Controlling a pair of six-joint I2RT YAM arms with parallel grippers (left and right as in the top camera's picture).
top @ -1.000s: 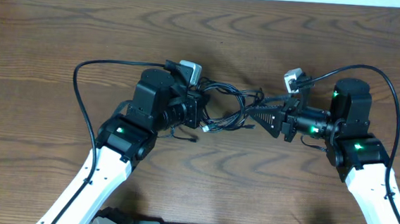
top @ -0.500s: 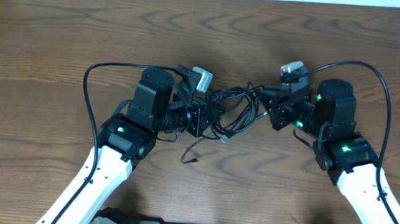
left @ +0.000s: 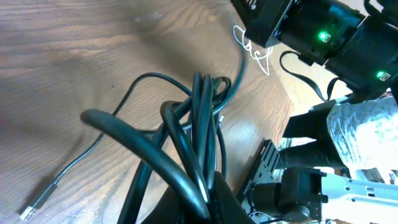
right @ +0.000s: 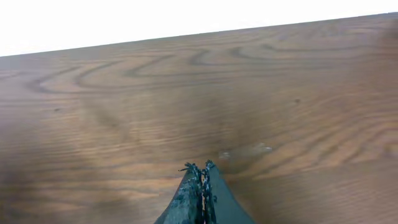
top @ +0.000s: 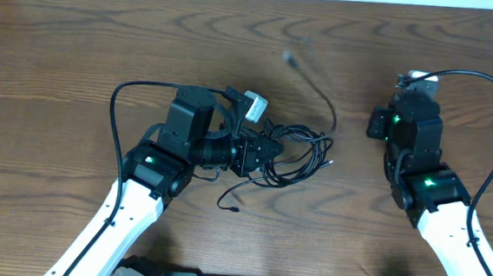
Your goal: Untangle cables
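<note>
We've got the left gripper (top: 265, 148) pinching the knot of the cables (top: 305, 152) near the middle of the table (top: 79, 48), and we read that as an anchor, holding the bundle put so loops can be drawn out against it. One thin strand (top: 326, 100) arcs off toward the far side, its tip a blur, and a plug end (top: 235, 208) dangles loose in the air by the left arm. The right gripper (right: 199, 168) sits well apart to the right, fingers pressed together on nothing, so no cable is in its grasp.
</note>
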